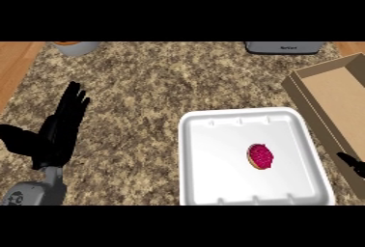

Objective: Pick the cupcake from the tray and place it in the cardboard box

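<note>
Of my right robot hand (351,164) only a black sliver shows at the right edge; I cannot tell its pose. The cardboard box (324,94) runs out past that same edge, its far end unseen. At the top, a grey appliance (283,47) and a pale container (77,48) holding something orange are cut off. My left forearm (32,192) leaves at the lower edge.

The speckled stone counter (143,82) bears a white tray (214,154) right of the left hand (61,132), and a cardboard box (335,96) farther right, beyond the tray.
</note>
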